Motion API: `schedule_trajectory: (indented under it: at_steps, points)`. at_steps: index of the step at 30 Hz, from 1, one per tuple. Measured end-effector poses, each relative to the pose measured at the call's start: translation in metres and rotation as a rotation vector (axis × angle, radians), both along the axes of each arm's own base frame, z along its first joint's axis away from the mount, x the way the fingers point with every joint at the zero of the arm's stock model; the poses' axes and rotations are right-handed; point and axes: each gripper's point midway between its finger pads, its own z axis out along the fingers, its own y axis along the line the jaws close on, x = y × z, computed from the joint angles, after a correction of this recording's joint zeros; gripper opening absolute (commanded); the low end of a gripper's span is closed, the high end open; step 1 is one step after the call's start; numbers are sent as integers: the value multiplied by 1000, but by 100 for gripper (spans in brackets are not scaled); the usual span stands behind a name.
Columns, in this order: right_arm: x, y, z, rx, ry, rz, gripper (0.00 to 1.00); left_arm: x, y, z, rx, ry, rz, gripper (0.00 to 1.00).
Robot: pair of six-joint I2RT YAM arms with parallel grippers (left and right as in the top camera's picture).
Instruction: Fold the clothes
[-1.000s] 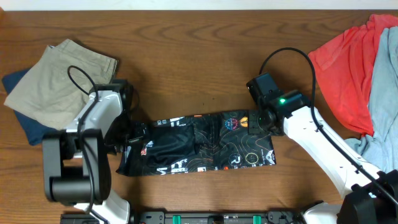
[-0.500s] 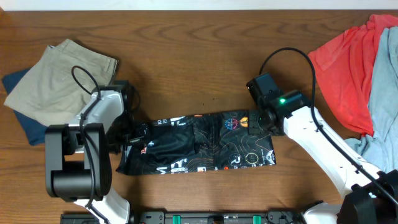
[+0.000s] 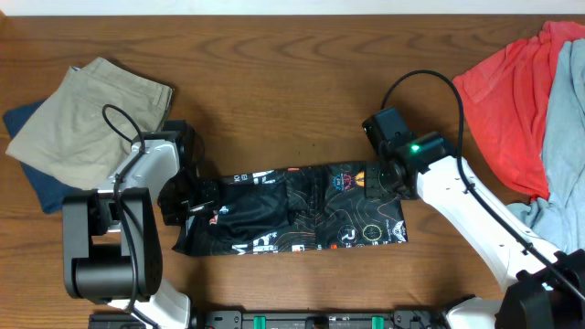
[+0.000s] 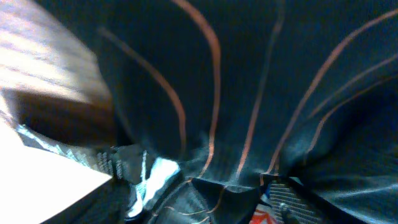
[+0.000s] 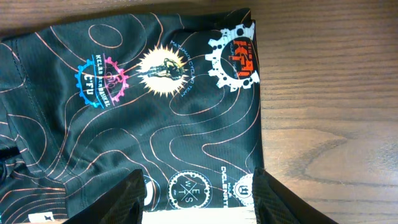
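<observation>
Records slight shift of left gripper (image 3: 190, 199) since a second ago, at left end of black jersey (image 3: 302, 219); jaws part open, lens buried in fabric. Finds right gripper (image 5: 198, 179) spread apart over jersey's right edge, flat on table (image 3: 302, 91).

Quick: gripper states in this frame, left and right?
Left gripper: at the left end of the jersey, fabric fills its camera; part open.
Right gripper: open, fingers spread over the jersey near its right edge.
</observation>
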Motion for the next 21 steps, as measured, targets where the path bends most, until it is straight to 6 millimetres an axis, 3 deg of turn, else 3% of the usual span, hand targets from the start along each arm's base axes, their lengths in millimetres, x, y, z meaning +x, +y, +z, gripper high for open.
schedule_trajectory:
  at_steps: [7,12,21]
  points:
    - [0,0,0,0,1,0,54,3,-2,-1,-12,-12,-1,72]
    - [0,0,0,-1,0,0,54,6,0,-1,-2,-26,-14,79]
    - [0,0,0,-1,1,3,54,7,2,0,13,-32,-22,79]
